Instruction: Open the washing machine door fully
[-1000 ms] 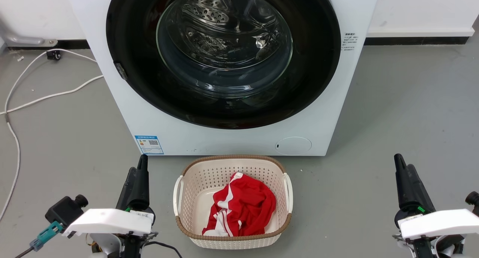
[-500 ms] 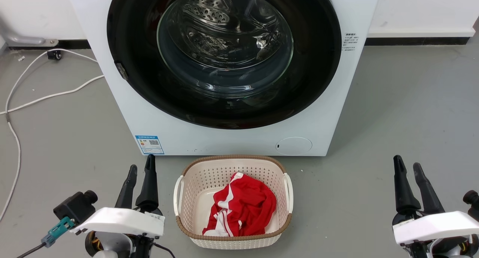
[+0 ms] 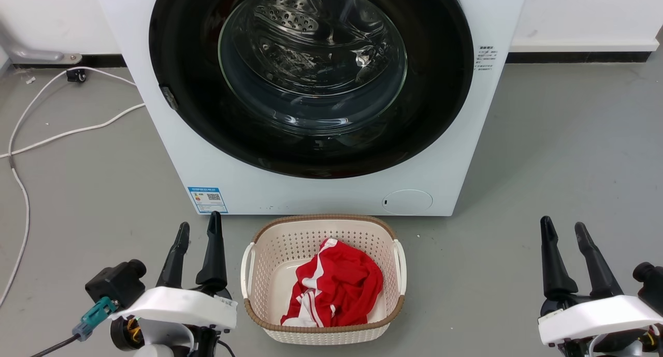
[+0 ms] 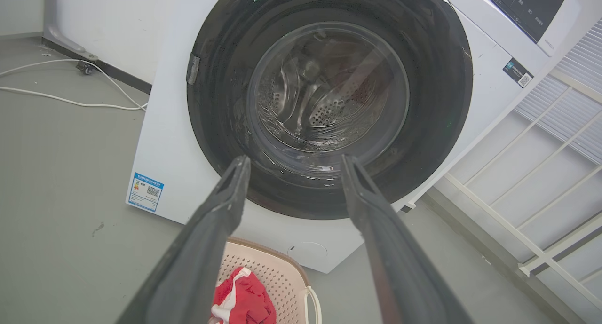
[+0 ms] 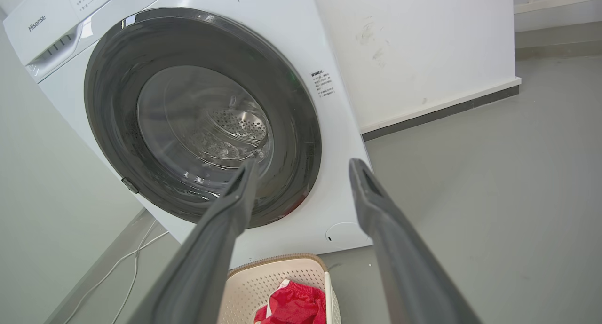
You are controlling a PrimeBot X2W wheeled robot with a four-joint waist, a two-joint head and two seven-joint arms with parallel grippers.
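Glossy black, the washing machine door [image 3: 312, 77] sits closed, well ahead of the left gripper [image 3: 198, 221] and the right gripper [image 3: 562, 223]. Both have fingers parted.

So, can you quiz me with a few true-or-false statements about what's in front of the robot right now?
1. The washing machine door is shut. True.
2. A basket sits on the floor in front of the machine. True.
3. The basket holds a blue towel. False: it holds a red and white garment.
4. The left jaws grip the door. False: the left jaws and right jaws are open, holding nothing, short of the machine.
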